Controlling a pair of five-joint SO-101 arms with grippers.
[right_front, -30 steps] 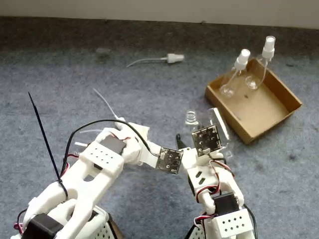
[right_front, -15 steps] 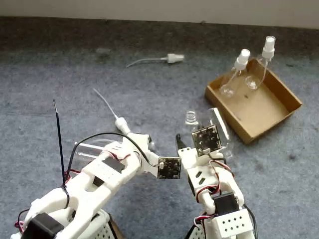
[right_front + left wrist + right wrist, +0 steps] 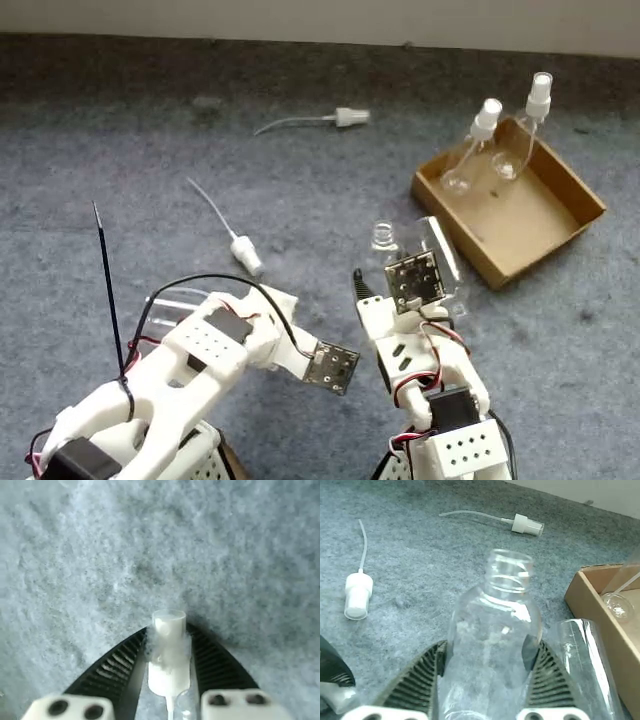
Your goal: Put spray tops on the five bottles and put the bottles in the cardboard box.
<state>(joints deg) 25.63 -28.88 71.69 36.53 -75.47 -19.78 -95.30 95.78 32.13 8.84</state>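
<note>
L tool (image 3: pixel 167 632) is clamped tight on a spray top (image 3: pixel 168 655), nozzle end out and tube trailing back, prob. so it can be fed into a neck. R tool (image 3: pixel 491 652) is closed round an open bottle (image 3: pixel 492 625), neck clear of the fingers to take that top. A 2nd bare bottle (image 3: pixel 585 650) lies just beside it. A spare top (image 3: pixel 345 117) lies near the far edge of the worktop (image 3: pixel 300 180), another top (image 3: pixel 245 252) nearer the middle. The box (image 3: pixel 530 215), toward the far right corner, has 2 capped bottles (image 3: pixel 468 155) leaning in it.
</note>
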